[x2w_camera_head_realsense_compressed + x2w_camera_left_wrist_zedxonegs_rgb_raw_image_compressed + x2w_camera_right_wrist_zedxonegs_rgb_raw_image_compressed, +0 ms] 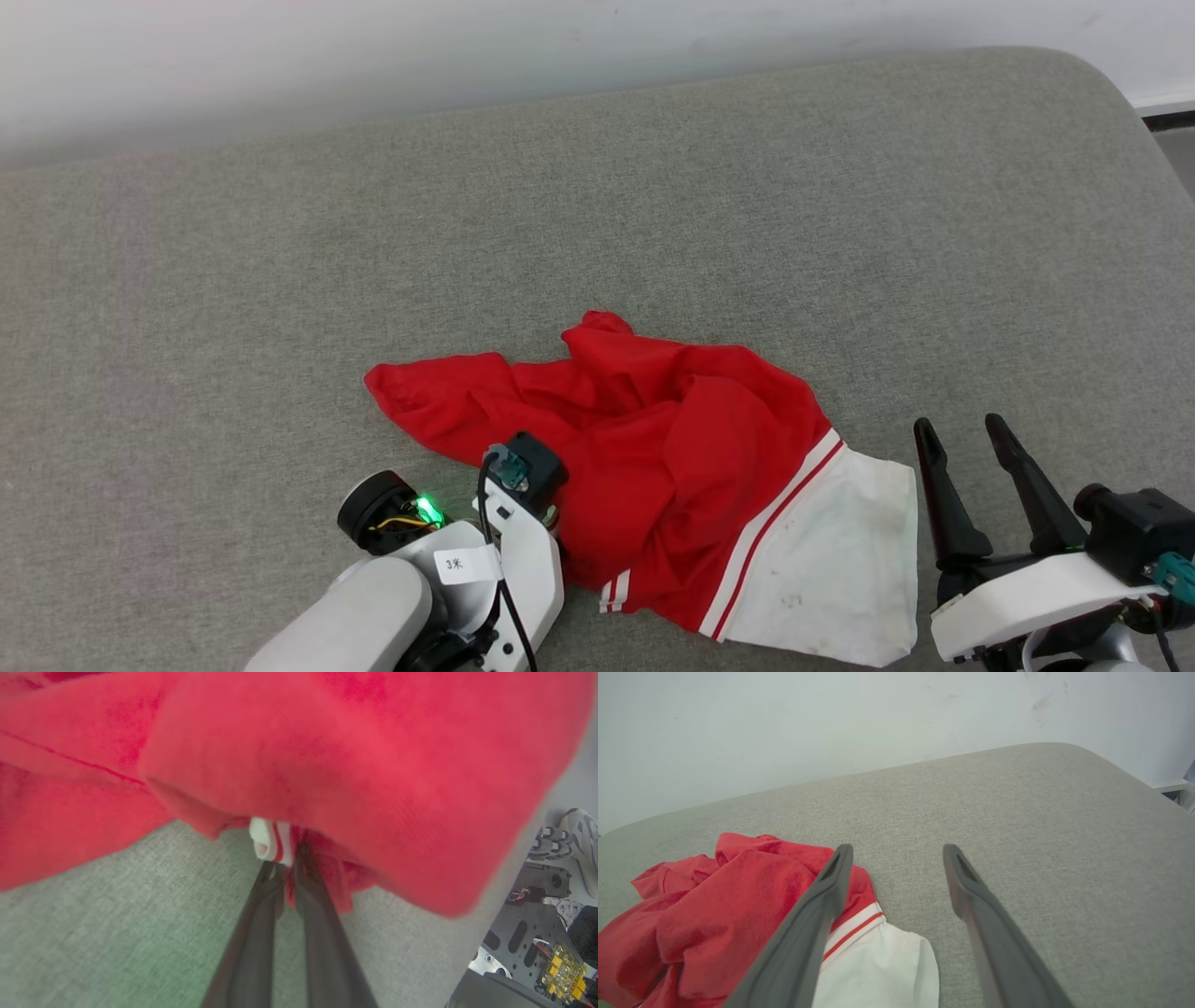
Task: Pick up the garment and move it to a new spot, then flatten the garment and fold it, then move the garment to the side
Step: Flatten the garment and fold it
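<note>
Soft, matt red cloth garment (672, 448) with a white, faintly soiled sleeve, on a grey cushion (653, 187) of coarse woven fabric. Right gripper (959, 425) fingers are smooth, matt dark plastic; its casing (1027, 597) glossy white.

Left gripper (289, 857) fingertips: buried in folds of the garment (355, 774), centre of left wrist view.
Garment there: blurred red, upper frame.
Right gripper (961, 427) wrist: cut by head view's lower right corner.
Shoe (579, 844): cut by left wrist view's right edge.
</note>
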`<state>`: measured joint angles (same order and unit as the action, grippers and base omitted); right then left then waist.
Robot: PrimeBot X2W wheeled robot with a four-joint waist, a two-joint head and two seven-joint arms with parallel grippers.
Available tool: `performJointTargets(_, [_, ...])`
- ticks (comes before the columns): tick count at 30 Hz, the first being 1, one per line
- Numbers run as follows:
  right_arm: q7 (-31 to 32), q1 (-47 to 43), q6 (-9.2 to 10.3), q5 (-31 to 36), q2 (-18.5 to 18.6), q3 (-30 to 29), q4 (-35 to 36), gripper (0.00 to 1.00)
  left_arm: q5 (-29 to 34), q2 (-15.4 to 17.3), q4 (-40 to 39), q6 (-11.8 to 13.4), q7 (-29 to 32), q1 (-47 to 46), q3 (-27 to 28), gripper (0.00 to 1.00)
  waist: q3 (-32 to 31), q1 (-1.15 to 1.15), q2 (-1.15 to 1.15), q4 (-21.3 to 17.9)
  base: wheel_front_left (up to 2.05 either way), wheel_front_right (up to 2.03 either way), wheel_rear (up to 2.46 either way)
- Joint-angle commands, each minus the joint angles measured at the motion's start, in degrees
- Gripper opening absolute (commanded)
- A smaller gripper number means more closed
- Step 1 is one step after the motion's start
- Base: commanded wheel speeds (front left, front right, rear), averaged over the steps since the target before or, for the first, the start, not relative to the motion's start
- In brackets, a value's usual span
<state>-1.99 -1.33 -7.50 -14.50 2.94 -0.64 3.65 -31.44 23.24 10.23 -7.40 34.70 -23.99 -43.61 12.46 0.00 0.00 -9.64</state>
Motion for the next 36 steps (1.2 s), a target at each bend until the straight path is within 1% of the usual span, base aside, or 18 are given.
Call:
performJointTargets(1, [-0.45,0.78,0.02,0.14,-0.09,0.07,-0.29,1.00,-0.94,0.68,0.96,-0.14,0.87,-0.23,-1.94,0.00,0.09,0.00,0.00,-0.07,0.00,0.00,0.00])
performJointTargets(5, [-0.46,1.06,0.02,-0.10,-0.10,-0.12,-0.84,1.00,-2.08,1.74,2.39,-0.14,0.31,-1.00,-4.91,0.00,0.06,0.00,0.00,-0.01,0.00,0.00,0.00])
performJointTargets(7, [-0.41,1.03,0.02,-0.15,-0.09,-0.30,-1.01,1.00,-1.77,1.96,2.84,-0.11,-1.66,-1.67,-4.51,0.00,-0.13,0.00,0.00,0.19,0.00,0.00,0.00])
performJointTargets(10, [-0.28,0.75,0.02,-0.03,-0.09,-1.01,-1.17,1.00,-0.43,2.48,2.78,1.28,-5.61,-2.80,-2.78,0.00,-0.76,0.00,0.00,0.79,0.00,0.00,0.00])
performJointTargets(15, [0.40,0.06,0.02,0.63,-0.09,-2.43,-0.98,1.00,0.93,3.26,0.50,5.85,-12.55,-2.81,1.23,0.00,-2.51,0.00,0.00,2.39,0.00,0.00,0.00])
performJointTargets(17, [0.84,-0.25,0.02,0.70,-0.09,-2.89,-0.88,1.00,1.33,4.22,-0.68,7.59,-14.89,-2.40,3.09,0.00,-3.29,0.00,0.00,3.19,0.00,0.00,0.00])
performJointTargets(21, [1.77,-0.83,0.02,0.91,-0.10,-3.36,-0.66,1.00,2.14,6.38,-3.13,11.44,-18.12,-1.12,6.34,0.00,-4.73,0.00,0.00,4.88,0.00,0.00,0.00])
performJointTargets(24, [2.38,-1.42,0.02,0.90,-0.09,-3.94,-0.42,1.00,1.60,8.13,-5.35,14.62,-20.06,0.88,9.22,0.00,-5.57,0.00,0.00,6.10,0.00,0.00,0.00])
performJointTargets(29, [3.19,-2.26,0.02,1.02,-0.08,-4.32,0.30,1.00,-0.90,11.00,-8.73,20.27,-21.92,7.74,14.27,0.00,-6.22,0.00,0.00,7.57,0.00,0.00,0.00])
performJointTargets(32, [3.51,-2.53,0.02,1.13,-0.09,-4.48,0.80,1.00,-3.44,11.36,-9.49,23.34,-22.89,13.96,16.56,0.00,-6.38,0.00,0.00,8.21,0.00,0.00,0.00])
performJointTargets(33, [3.96,-2.80,0.02,1.30,-0.08,-4.55,1.13,1.00,-6.35,10.34,-8.67,24.82,-24.02,19.34,17.86,0.00,-6.55,0.00,0.00,8.73,0.00,0.00,0.00])
performJointTargets(36, [4.19,-2.87,0.02,1.59,-0.08,-4.25,1.38,1.00,-8.56,8.46,-6.93,25.07,-25.32,23.45,17.92,0.00,-6.86,0.00,0.00,9.02,0.00,0.00,0.00])
